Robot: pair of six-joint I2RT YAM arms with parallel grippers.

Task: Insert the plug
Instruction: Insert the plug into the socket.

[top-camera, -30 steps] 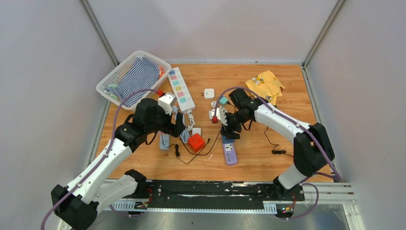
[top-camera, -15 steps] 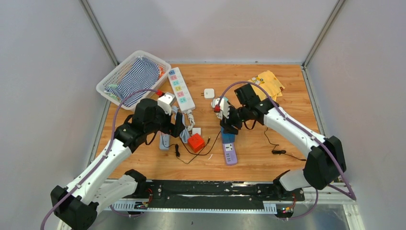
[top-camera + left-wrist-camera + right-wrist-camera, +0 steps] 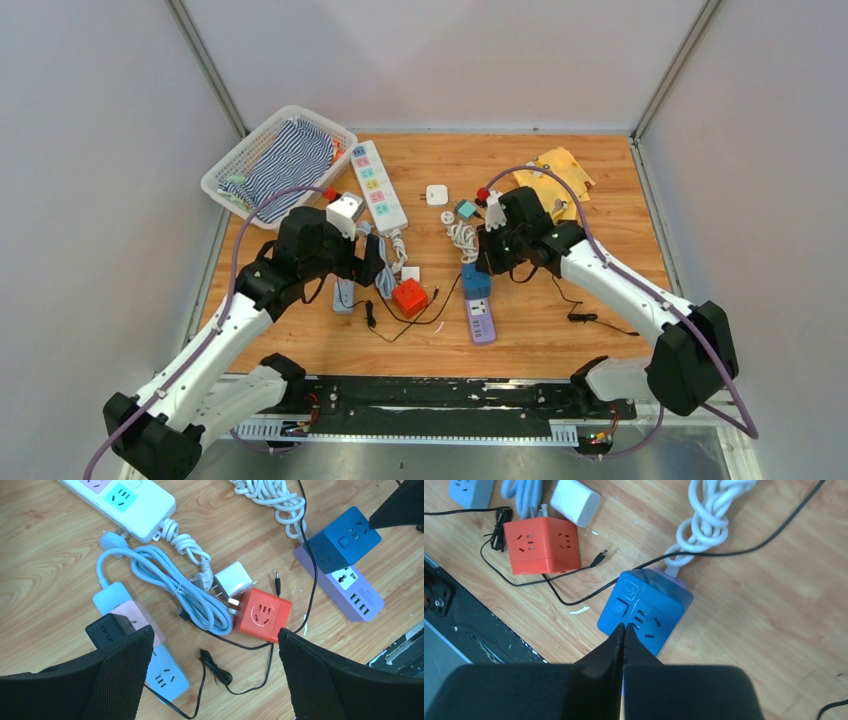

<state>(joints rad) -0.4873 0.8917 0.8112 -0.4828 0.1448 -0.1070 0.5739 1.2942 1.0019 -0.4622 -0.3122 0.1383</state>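
Note:
A blue cube plug adapter stands on the far end of the purple power strip; its pins are hidden underneath. My right gripper hovers just above the cube's top face, shut with nothing between its fingers. My left gripper hangs open over a thin black cable, between the light blue power strip and the red cube socket.
A white power strip and a basket of striped cloth lie at the back left. A yellow cloth lies at the back right. A white charger, a coiled white cord and a light blue cord clutter the middle.
The right gripper closed from partly open and drew back and up from the purple strip, uncovering the blue cube. The left arm stayed still.

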